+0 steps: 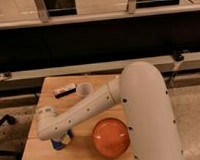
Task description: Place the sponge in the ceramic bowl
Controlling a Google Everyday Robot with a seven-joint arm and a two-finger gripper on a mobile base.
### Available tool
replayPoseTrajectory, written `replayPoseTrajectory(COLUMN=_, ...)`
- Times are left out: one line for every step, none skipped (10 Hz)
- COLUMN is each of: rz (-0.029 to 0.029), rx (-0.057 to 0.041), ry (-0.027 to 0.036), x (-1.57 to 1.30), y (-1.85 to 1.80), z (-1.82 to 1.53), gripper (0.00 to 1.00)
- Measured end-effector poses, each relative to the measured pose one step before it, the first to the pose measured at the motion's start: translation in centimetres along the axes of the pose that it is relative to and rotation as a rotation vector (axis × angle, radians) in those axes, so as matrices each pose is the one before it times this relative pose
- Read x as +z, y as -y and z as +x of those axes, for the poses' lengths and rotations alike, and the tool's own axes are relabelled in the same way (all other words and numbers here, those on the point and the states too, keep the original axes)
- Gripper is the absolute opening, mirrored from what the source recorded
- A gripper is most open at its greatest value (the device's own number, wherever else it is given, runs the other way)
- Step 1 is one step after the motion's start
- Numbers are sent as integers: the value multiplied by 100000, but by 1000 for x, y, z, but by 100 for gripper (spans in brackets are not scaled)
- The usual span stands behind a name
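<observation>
Where the arm [90, 109] bends down over the front-left part of the wooden table [85, 151], the gripper [63, 138] is seen low at the surface, mostly hidden under the wrist housing. The sponge [59, 144] is located right at the gripper, near the table's left front edge; a bit of pale yellow is seen between the blue fingers. The claw is partly open and closing, but whether the sponge is gripped cannot be told, since the contact area is covered by the wrist. The ceramic bowl [111, 138], orange and glossy, is set on the table to the right of the sponge, apart from it, with its right edge overlapped by the arm's thick upper link. Sponge is outside the bowl. A translucent cup [85, 89] and a black-and-white flat object [64, 90] are placed side by side near the table's back edge, well apart from the gripper.
</observation>
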Motion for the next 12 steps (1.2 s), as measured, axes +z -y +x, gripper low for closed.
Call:
replayPoseTrajectory(rz=123, rx=-54, ry=-178, x=-119, y=13, z=27, gripper=3)
replayPoseTrajectory(rz=6, rx=-13, ry=-246, x=-164, y=-34, z=71, gripper=0)
replayPoseTrajectory(rz=16, rx=26, ry=-550, x=-217, y=-72, z=214, gripper=0)
replayPoseTrajectory(rz=-152, rx=-106, ry=-522, x=-206, y=-122, z=205, gripper=0)
replayPoseTrajectory(rz=176, rx=-10, ry=-347, x=-342, y=-111, z=210, gripper=0)
replayPoseTrajectory(rz=84, rx=21, ry=-333, x=-213, y=-118, z=179, gripper=0)
replayPoseTrajectory(rz=176, rx=71, ry=-335, x=-298, y=-129, z=212, gripper=0)
replayPoseTrajectory(rz=157, rx=168, ry=-431, x=-369, y=-244, z=348, gripper=0)
replayPoseTrajectory(rz=164, rx=291, ry=-323, x=-326, y=-286, z=438, gripper=0)
replayPoseTrajectory(rz=97, rx=301, ry=-256, x=-188, y=-272, z=424, gripper=0)
replayPoseTrajectory(rz=285, rx=650, ry=168, x=-230, y=-402, z=503, gripper=0)
replayPoseTrajectory(rz=144, rx=661, ry=-131, x=-233, y=-335, z=544, gripper=0)
